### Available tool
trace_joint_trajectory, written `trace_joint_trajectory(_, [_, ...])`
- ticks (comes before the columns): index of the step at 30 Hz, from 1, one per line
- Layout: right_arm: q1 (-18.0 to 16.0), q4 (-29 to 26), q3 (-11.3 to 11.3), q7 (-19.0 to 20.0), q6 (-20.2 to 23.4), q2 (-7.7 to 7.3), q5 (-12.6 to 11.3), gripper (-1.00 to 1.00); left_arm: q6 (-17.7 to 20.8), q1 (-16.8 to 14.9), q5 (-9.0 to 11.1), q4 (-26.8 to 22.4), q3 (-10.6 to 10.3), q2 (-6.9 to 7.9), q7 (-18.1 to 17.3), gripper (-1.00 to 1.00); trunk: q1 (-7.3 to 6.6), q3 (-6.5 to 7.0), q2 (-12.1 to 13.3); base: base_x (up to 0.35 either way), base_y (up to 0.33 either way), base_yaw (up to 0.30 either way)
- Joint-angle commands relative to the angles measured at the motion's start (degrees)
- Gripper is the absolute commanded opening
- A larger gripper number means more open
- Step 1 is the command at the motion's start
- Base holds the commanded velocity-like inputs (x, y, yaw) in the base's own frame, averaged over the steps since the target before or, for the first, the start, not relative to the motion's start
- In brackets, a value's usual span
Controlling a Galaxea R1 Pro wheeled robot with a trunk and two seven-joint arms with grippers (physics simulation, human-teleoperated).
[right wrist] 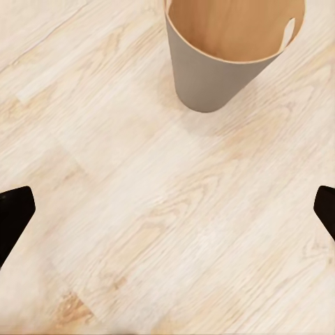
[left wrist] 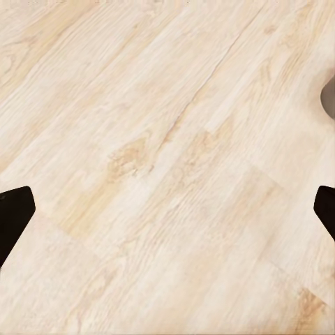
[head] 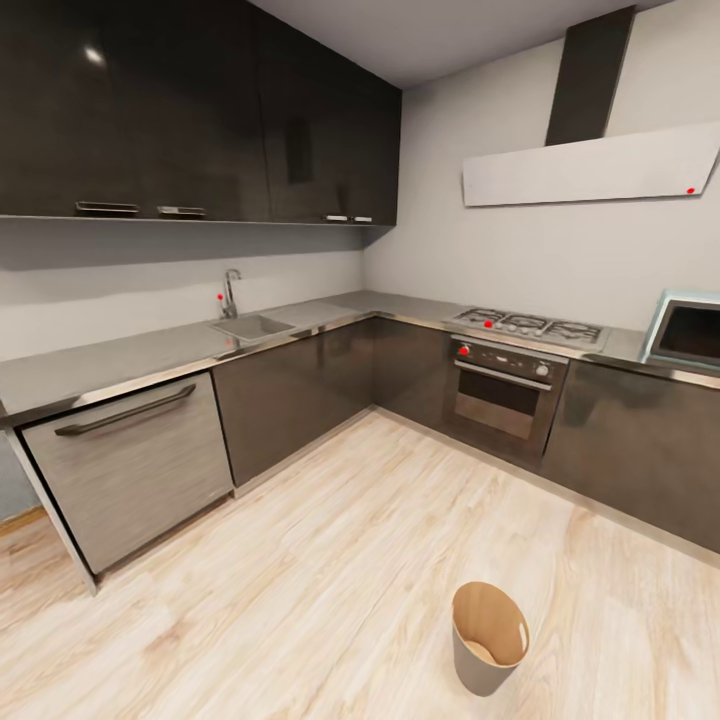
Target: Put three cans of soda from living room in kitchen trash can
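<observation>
The tash can (head: 489, 640) stands upright on the light wood kitchen floor, low in the head view and right of centre. It is pale grey outside and tan-brown inside. In the right wrist view the tash can (right wrist: 216, 77) lies just beyond my right gripper (right wrist: 167, 216), whose dark fingertips (right wrist: 14, 216) are spread wide with nothing between them. My left gripper (left wrist: 167, 216) is open too, over bare floor planks, with its fingertips (left wrist: 12, 216) far apart. The cans of soda are out of view.
L-shaped dark cabinets run along the back walls. They hold a dishwasher (head: 130, 465), sink (head: 250, 326), gas hob (head: 525, 325) over an oven (head: 500, 395), and a microwave (head: 690, 335). A range hood (head: 590, 165) hangs above. Open wood floor (head: 330, 560) surrounds the bin.
</observation>
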Motion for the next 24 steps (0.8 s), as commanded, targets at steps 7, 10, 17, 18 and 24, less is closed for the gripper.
trace_joint_trajectory(7, [0.0,0.0,0.0,0.0,0.0,0.00,0.0,1.00,0.0,0.0,0.0,0.0,0.0,0.02,0.0,1.00,0.00,0.00,0.0,0.086,0.000,0.000])
trace_joint_trajectory(10, [0.0,0.0,0.0,0.0,0.0,-0.01,0.0,1.00,0.0,0.0,0.0,0.0,0.0,0.00,0.0,1.00,0.00,0.00,0.0,0.217,0.000,0.000])
trace_joint_trajectory(17, [0.0,0.0,0.0,0.0,0.0,-0.02,0.0,1.00,0.0,0.0,0.0,0.0,0.0,-0.01,0.0,1.00,0.00,0.00,0.0,0.172,0.000,0.000])
trace_joint_trajectory(18, [0.0,0.0,0.0,0.0,0.0,-0.02,0.0,1.00,0.0,0.0,0.0,0.0,0.0,0.00,0.0,1.00,0.00,0.00,0.0,0.057,0.000,0.000])
trace_joint_trajectory(24, [0.0,0.0,-0.1,0.0,-0.1,-0.06,0.0,1.00,-0.1,0.0,0.0,0.0,-0.1,0.00,0.0,1.00,0.00,0.00,0.0,0.091,0.000,0.000])
